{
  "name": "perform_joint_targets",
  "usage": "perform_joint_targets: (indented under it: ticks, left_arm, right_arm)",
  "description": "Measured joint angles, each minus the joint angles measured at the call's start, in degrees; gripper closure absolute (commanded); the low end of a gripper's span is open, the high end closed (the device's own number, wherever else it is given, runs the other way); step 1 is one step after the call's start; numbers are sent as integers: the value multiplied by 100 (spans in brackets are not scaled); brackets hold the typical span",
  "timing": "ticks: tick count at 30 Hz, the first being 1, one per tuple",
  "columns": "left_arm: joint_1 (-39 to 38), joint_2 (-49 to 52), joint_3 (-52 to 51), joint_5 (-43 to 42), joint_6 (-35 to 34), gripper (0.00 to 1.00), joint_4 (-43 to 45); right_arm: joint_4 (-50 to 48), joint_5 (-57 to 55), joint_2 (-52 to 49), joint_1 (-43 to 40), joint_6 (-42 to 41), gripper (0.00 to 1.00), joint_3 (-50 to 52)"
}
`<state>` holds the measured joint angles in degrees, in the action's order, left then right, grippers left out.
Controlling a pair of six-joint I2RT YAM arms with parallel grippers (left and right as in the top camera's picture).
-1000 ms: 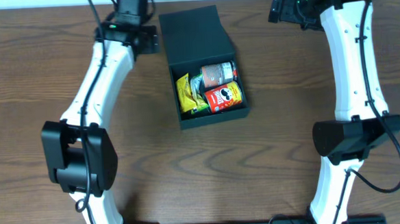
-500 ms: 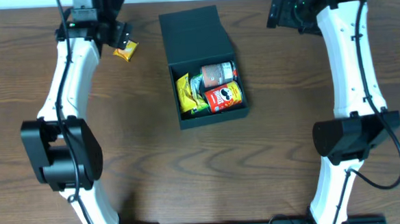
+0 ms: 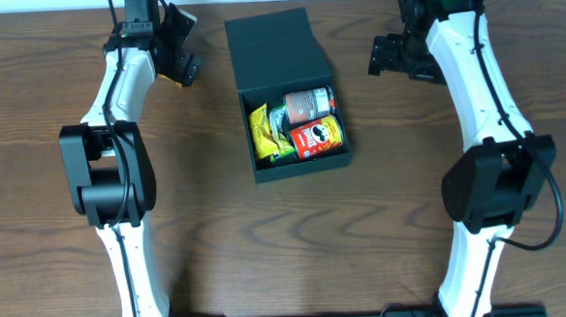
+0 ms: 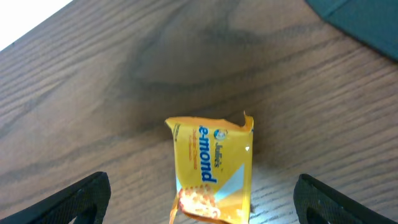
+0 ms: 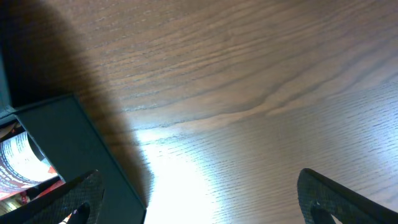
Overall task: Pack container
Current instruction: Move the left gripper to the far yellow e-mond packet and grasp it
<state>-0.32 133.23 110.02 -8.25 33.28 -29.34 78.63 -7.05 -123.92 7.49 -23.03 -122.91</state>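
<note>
The dark container point(image 3: 301, 162) lies open mid-table with its flap lid point(image 3: 272, 44) folded back. It holds a yellow snack packet point(image 3: 264, 132), a brown can point(image 3: 309, 104) and a red chip can point(image 3: 318, 137). My left gripper point(image 3: 179, 65) is open and hovers over a yellow biscuit packet point(image 4: 214, 171) that lies on the wood, left of the lid; the packet is between the fingers point(image 4: 81, 199) and not touched. Overhead, only an edge of the packet point(image 3: 168, 79) shows. My right gripper point(image 3: 392, 56) is open and empty, right of the container, whose wall point(image 5: 68, 149) shows beside its left finger.
The wooden table's far edge point(image 3: 42, 8) runs just behind both grippers. A corner of the container's lid point(image 4: 367, 25) shows at the top right of the left wrist view. The arm bases stand at the near edge.
My left gripper swung out to the left, uncovering the yellow biscuit packet, then came back over it. My right gripper moved down and left toward the container.
</note>
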Motion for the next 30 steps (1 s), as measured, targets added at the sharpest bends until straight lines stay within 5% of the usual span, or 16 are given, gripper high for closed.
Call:
perform_joint_targets:
  ticks: [21, 30]
  left_arm:
    - [70, 365, 7, -297, -570, 0, 157]
    - [70, 365, 7, -225, -649, 19, -22]
  right_arm:
    - [35, 0, 0, 212, -2, 1, 0]
    - [35, 0, 0, 214, -2, 1, 0]
